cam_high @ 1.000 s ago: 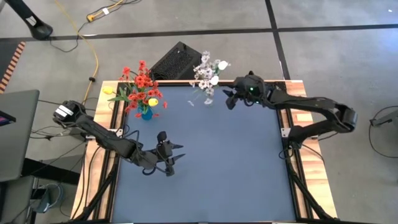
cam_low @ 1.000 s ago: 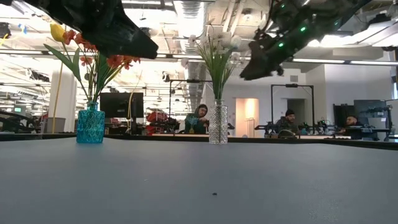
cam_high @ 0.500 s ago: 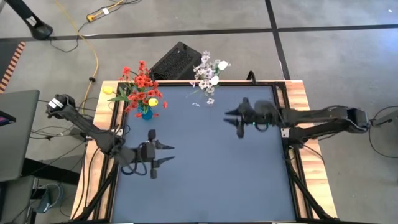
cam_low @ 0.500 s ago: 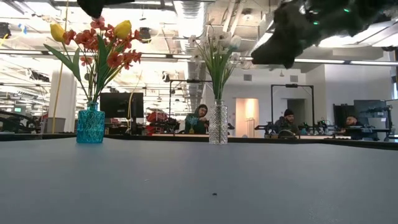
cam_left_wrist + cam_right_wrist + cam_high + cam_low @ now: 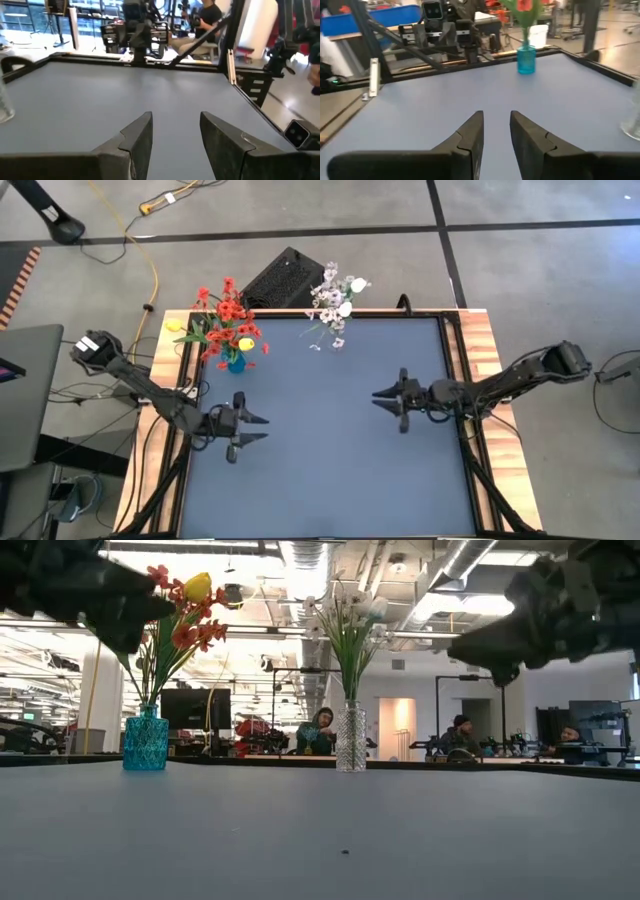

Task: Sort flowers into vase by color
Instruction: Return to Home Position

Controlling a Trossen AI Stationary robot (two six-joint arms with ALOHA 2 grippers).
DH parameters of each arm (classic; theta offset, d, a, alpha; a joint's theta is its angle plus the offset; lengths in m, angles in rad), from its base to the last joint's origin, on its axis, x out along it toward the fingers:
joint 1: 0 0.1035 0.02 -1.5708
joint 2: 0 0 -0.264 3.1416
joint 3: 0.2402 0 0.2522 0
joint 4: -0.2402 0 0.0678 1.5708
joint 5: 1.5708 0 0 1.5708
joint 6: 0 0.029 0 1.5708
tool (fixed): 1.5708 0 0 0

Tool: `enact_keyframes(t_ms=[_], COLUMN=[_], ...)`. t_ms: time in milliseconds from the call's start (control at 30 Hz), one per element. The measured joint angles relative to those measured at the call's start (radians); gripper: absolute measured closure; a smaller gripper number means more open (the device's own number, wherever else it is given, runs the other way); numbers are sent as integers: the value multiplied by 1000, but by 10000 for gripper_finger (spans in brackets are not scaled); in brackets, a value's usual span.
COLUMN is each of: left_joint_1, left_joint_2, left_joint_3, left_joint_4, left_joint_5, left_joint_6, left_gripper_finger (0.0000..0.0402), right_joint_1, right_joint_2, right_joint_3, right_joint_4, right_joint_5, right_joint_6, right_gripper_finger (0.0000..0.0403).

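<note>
Red blossoms and yellow tulip buds (image 5: pixel 228 320) stand with their stems in a blue vase (image 5: pixel 146 740) at the table's far left. White sprays and white tulip buds (image 5: pixel 333 298) stand in a clear vase (image 5: pixel 350 738) at the far edge's middle. My left gripper (image 5: pixel 264 429) hovers open and empty over the left part of the table, fingers pointing right. My right gripper (image 5: pixel 380 396) hovers open and empty over the right part, fingers pointing left. The two face each other: the left wrist view (image 5: pixel 176 117) shows the right arm, and the right wrist view (image 5: pixel 496 116) shows the blue vase (image 5: pixel 526 59).
The blue table mat (image 5: pixel 330 470) lies between the grippers and toward the near edge. A dark box (image 5: pixel 285 278) sits beyond the far edge. A laptop (image 5: pixel 28 395) is off the table's left side. People sit in the room behind.
My right gripper drew back from beside the clear vase at the far edge, moving toward the near and right side and dropping lower, and now points left. My left gripper slid toward the table's left edge and levelled out. The vases and flowers stayed put.
</note>
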Motion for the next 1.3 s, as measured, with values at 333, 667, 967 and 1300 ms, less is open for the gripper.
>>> enact_keyframes(t_ms=[333,667,967,1300], left_joint_1=[123,304,338,338], left_joint_2=[-109,-435,-883,-999], left_joint_3=[-131,-139,-139,-126], left_joint_4=[69,-263,-733,-781], left_joint_5=[45,85,58,103], left_joint_6=[-50,-5,-41,10], left_gripper_finger=[248,248,248,249], right_joint_1=[-168,-374,-390,-389], right_joint_2=[-51,-227,-462,-598], right_joint_3=[-37,-36,-36,-36], right_joint_4=[15,-301,-555,-862], right_joint_5=[-73,-197,-183,-182], right_joint_6=[-1,58,20,-18], right_gripper_finger=[299,312,338,350])
